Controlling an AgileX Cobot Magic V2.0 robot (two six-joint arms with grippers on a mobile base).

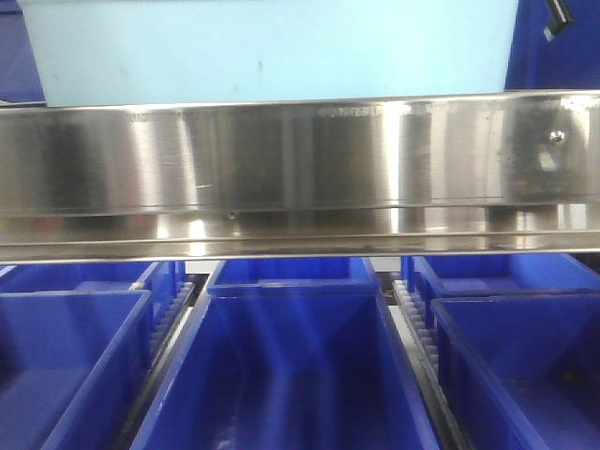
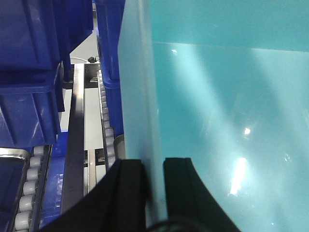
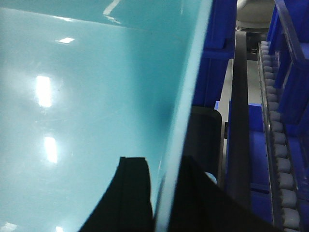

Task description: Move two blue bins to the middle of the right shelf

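Front view is showing the pale bin (image 1: 272, 52) at 12 o'clock; wrist views are revealing left fingers (image 2: 128, 193) and right fingers (image 3: 133, 193) gripping its walls.

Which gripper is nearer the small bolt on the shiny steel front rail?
Right gripper: it clamps the pale sky-blue plastic bin's right wall, above the bolt; the left gripper clamps the far left wall.

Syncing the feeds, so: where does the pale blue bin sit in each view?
Front: pale blue bin across the top, above the steel rail.
Left wrist: right side, wall in the left pincer.
Right wrist: left side, wall in the right pincer.
Shared: dark blue bins.
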